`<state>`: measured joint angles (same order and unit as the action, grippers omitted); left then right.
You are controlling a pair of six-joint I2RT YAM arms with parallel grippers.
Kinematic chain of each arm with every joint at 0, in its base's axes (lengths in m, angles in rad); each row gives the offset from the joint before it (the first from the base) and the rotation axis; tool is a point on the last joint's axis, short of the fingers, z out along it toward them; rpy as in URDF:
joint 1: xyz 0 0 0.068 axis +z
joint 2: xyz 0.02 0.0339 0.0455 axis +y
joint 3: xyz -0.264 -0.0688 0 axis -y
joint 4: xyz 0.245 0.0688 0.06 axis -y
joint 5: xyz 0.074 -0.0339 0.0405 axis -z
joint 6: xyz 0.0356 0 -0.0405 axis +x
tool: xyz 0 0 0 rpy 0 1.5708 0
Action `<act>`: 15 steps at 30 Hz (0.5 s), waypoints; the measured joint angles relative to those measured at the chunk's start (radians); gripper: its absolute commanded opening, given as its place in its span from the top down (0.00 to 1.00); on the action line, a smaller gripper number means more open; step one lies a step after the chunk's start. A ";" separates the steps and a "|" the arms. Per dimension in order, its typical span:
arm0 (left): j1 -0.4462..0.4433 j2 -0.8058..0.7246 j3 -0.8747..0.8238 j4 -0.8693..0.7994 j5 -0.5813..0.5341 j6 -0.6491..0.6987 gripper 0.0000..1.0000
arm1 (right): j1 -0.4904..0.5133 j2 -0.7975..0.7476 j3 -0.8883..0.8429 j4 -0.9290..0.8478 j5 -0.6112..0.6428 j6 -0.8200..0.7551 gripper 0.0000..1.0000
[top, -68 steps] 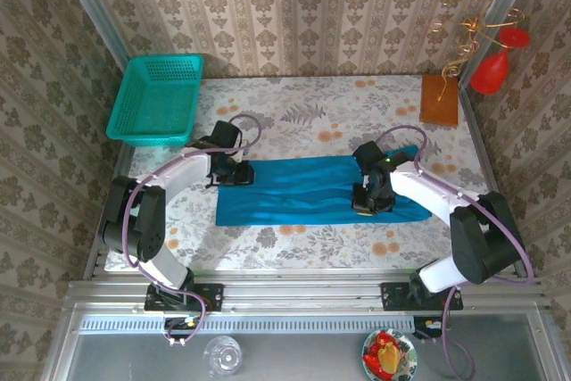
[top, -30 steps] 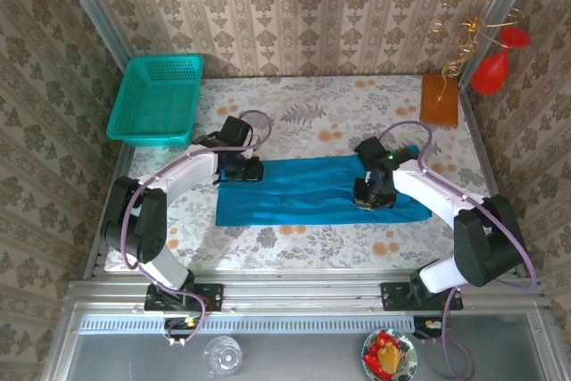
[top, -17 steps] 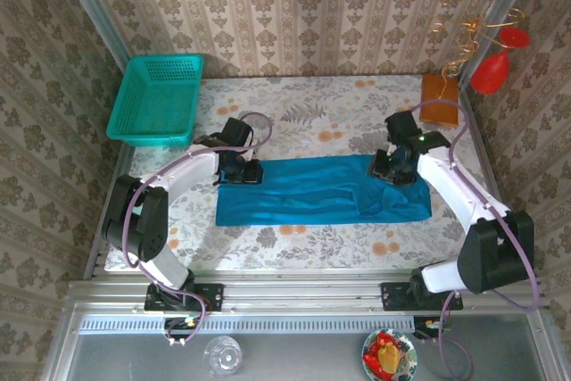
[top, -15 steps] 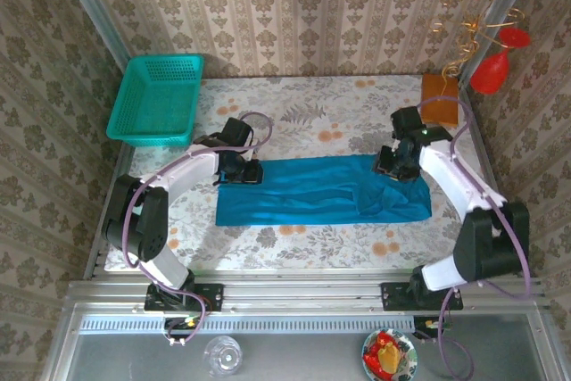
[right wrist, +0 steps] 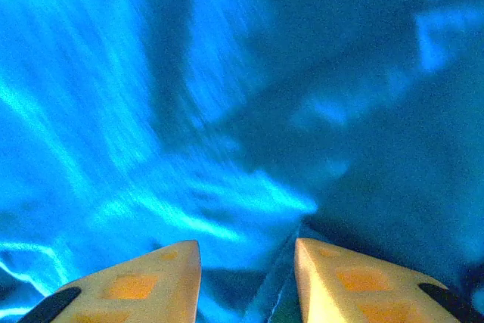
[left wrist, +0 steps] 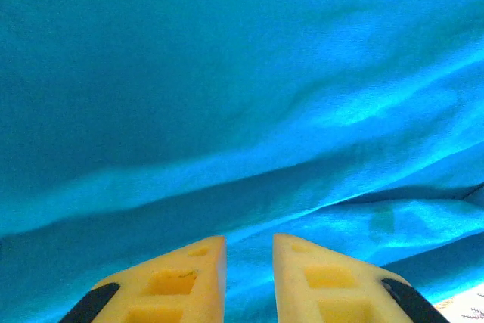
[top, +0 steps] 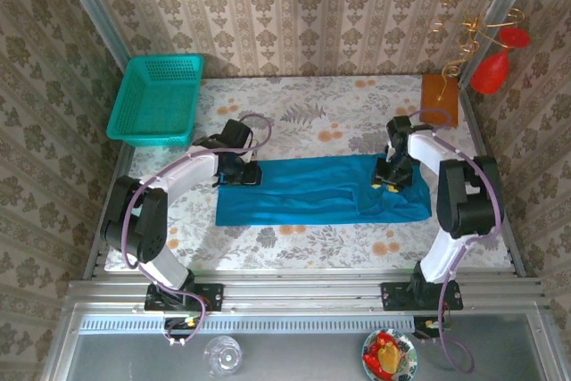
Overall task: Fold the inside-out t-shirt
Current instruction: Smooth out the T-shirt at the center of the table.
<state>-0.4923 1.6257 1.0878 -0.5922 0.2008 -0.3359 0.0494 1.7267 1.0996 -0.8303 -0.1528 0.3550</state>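
Coming back over the right end of the inside-out t-shirt [top: 312, 189], the right claw [top: 390, 178] now hangs close above the cloth with its jaws parted and no fold caught between them, its wrist view smeared by motion. A second ago it pressed on the shirt nearer the near edge of the tabletop [top: 303, 118]. It then went out toward the far-right corner and has now dropped in again, its arm drawn up tight along the right edge. Over that stretch the shirt's right end has changed: the flap that slanted toward the far edge is gone, the far hem runs nearly straight, and a soft ridge sits inside the right end. That reads as the sleeve side tucked in, leaving a long narrow band lying left to right across the middle of the tabletop, probably ready for its ends to be brought together. The left claw [top: 239, 172] has kept to the band's far-left corner, shifted only slightly rightward since the earliest view. Its jaws stand almost together over the cloth, and they pinch no fold. The teal basket [top: 156, 100] sits unmoved at the far-left corner.
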 measured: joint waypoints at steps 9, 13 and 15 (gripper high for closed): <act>0.003 0.000 -0.001 -0.006 0.006 0.018 0.76 | 0.000 -0.323 -0.258 -0.039 0.021 0.121 0.63; 0.015 0.000 -0.001 -0.014 0.010 0.023 0.76 | 0.004 -0.334 -0.260 -0.042 0.026 0.157 0.63; 0.022 -0.001 -0.001 -0.014 0.011 0.023 0.76 | 0.011 -0.337 -0.237 -0.041 0.028 0.164 0.63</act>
<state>-0.4706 1.6245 1.0866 -0.6067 0.2119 -0.3134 0.0601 1.3895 0.8631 -0.8711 -0.1246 0.5194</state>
